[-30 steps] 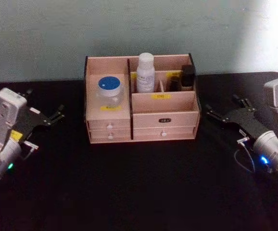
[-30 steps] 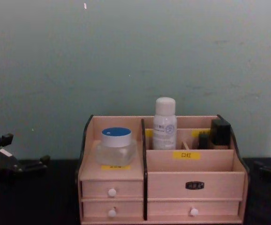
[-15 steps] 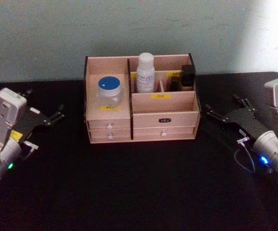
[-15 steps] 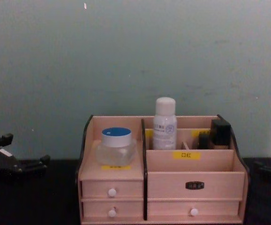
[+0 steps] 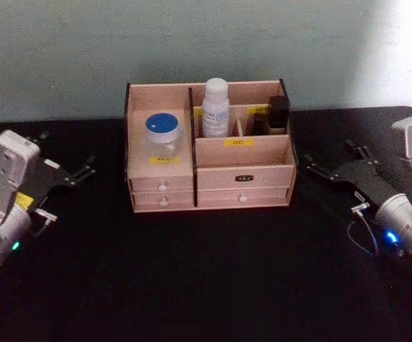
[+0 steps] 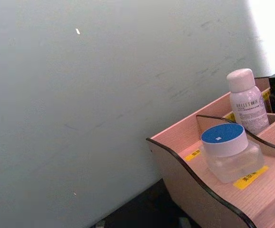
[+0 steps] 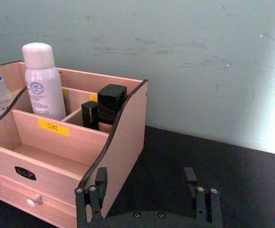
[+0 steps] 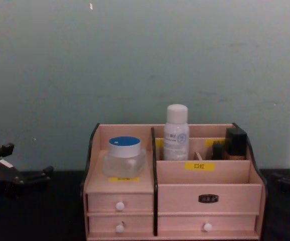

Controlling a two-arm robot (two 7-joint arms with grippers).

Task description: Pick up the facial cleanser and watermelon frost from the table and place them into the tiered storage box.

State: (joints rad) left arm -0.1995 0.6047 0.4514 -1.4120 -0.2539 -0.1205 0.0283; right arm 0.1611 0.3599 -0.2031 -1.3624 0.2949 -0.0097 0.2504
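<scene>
Nothing has shifted since a second ago: you have both arms parked on the black table (image 5: 213, 271) before a pale green wall (image 5: 192, 43).
Your left gripper (image 5: 85, 171) and right gripper (image 5: 313, 167) rest empty, fingers spread, flanking the tiered storage box (image 5: 245, 178). It holds a blue-lidded jar (image 5: 163, 135), a white bottle (image 5: 215, 108) marked "BELLET", two dark tubes (image 5: 271, 115); its front yellow label reads "口红".

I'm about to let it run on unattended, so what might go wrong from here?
The right gripper, open, sits close beside the tiered storage box; a forward move might clip its side wall. The tall white bottle stands upright above the rim, so a low pass could topple it. The left gripper rests farther off.
</scene>
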